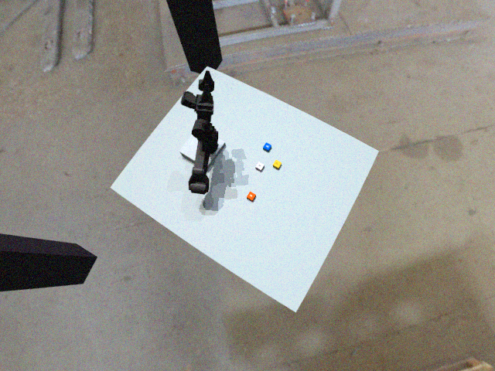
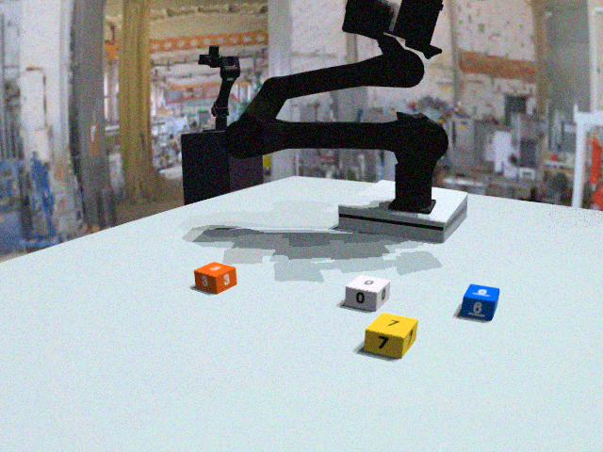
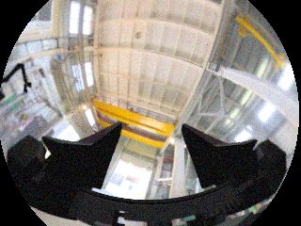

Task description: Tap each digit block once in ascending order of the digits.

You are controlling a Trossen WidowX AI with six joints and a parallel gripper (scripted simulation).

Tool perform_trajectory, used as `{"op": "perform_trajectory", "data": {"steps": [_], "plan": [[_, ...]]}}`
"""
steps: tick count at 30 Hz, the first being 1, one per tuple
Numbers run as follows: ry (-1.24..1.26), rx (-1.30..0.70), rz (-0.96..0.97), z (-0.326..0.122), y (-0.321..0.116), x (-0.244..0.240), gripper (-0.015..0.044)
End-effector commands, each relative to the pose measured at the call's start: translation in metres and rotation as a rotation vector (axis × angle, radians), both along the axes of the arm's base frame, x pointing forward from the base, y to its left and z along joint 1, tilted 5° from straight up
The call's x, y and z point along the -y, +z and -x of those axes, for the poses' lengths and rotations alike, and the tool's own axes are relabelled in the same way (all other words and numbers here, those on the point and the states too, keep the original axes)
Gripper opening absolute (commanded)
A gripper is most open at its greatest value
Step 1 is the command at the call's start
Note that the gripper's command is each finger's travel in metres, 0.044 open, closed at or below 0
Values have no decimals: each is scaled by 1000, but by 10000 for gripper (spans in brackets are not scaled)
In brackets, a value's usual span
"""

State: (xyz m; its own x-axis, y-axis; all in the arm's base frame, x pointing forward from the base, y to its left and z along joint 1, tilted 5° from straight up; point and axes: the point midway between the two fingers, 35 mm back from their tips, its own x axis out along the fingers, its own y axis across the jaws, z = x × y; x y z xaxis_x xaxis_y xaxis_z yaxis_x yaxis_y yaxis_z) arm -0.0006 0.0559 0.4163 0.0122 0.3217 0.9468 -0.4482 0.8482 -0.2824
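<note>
Exterior view, pale table [image 2: 146,379] in blurred warehouse hall, tool [image 3: 150,145] spread wide, holding nothing

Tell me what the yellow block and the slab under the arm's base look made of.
Yellow cube block printed 7: looks like matte painted plastic or wood; flat even colour, crisp edges, no shine. Pale grey flat base slab: seemingly rigid board or metal plate; smooth top, and a dark seam along its side suggests stacked layers.

Blurred warehouse hall [image 2: 73,121], stained concrete floor [image 1: 399,199]
</note>
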Motion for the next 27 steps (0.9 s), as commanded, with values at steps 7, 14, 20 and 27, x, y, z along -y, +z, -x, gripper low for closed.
{"op": "perform_trajectory", "data": {"steps": [7, 14, 20, 27], "plan": [[-159, 10, 292, -10, 10, -67, 400], [-363, -143, 658, -75, -4, -136, 400], [-526, -416, 922, -161, -35, -157, 400], [-667, -863, 1140, -261, -88, -126, 400]]}}
